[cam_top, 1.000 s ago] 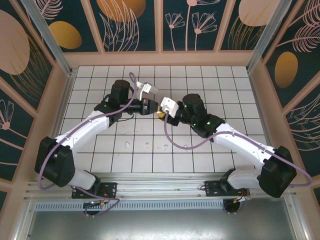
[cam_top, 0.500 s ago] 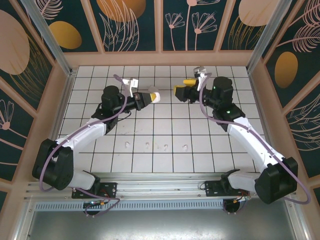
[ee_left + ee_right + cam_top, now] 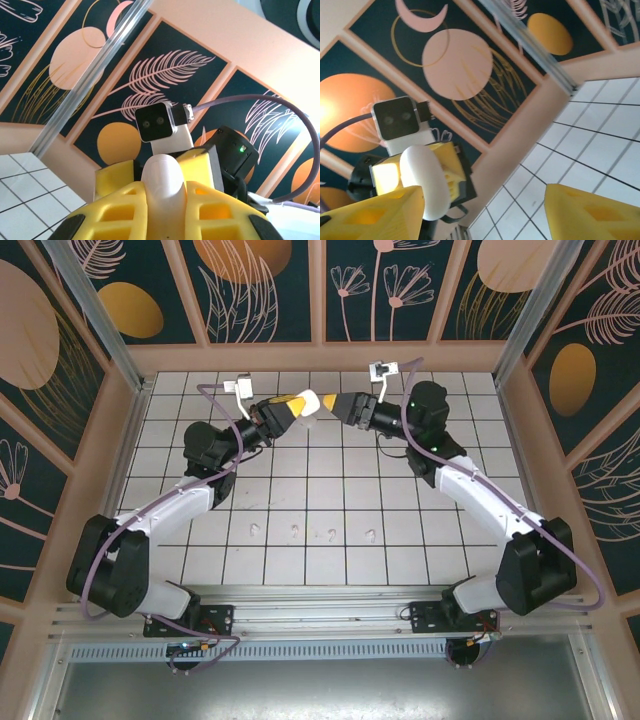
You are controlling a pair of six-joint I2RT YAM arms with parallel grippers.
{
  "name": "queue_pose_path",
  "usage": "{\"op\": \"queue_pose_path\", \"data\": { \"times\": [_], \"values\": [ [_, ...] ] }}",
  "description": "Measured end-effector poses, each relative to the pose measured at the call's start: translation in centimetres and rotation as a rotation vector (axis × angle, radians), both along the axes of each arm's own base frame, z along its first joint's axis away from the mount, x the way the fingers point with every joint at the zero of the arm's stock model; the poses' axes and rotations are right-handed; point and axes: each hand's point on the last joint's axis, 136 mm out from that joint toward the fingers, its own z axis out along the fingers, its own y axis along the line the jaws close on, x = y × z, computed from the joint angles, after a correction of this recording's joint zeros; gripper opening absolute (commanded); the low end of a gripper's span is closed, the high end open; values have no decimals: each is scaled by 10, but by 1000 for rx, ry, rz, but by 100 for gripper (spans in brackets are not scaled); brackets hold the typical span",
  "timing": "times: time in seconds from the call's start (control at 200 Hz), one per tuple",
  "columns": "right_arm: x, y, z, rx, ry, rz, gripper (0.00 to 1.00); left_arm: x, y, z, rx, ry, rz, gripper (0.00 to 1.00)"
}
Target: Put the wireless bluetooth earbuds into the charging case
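Note:
Four tiny white earbuds lie in a row on the tiled floor: (image 3: 253, 531), (image 3: 295, 532), (image 3: 332, 535), (image 3: 371, 535). My left gripper (image 3: 298, 404) is raised near the back wall and is shut on a white rounded charging case (image 3: 311, 402). The case's closed end sticks out between the yellow fingers (image 3: 240, 210) in the left wrist view, where the case (image 3: 165, 185) faces the right arm. My right gripper (image 3: 337, 405) is open and points at the case from the right. In the right wrist view the case (image 3: 426, 183) sits against one finger (image 3: 375, 215).
The wooden back wall (image 3: 320, 358) stands just behind both raised grippers. The right arm's wrist camera (image 3: 156, 122) hangs close in front of the left gripper. White floor tiles (image 3: 320, 490) stretch between the arms and the earbuds.
Both arms have lifted and swung toward the back wall. The left one carried the case along; the right gripper turned to face it, tip to tip.

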Motion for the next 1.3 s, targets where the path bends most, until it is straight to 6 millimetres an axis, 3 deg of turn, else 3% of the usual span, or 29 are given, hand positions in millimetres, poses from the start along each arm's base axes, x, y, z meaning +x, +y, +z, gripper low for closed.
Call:
{"op": "queue_pose_path", "data": {
  "times": [0.235, 0.596, 0.821, 1.021, 1.201, 1.301],
  "values": [
    [-20, 14, 16, 40, -58, 84, 55, -4, 2, 7, -37, 4, -20, 0],
    [-15, 25, 20, 56, -78, 135, 51, -6, 5, 12, -73, 16, -32, 0],
    [-17, 32, 19, 67, -72, 179, 48, -7, 4, 3, -78, 36, -44, 0],
    [-22, 34, 20, 70, -69, 207, 30, -6, 4, 2, -77, 39, -44, 0],
    [-21, 32, 18, 55, -98, 207, 17, -4, 3, -1, -69, 60, -39, 12],
    [-18, 29, 14, 24, -98, 209, 16, -2, 2, -6, -47, 73, -30, 39]
  ]
}}
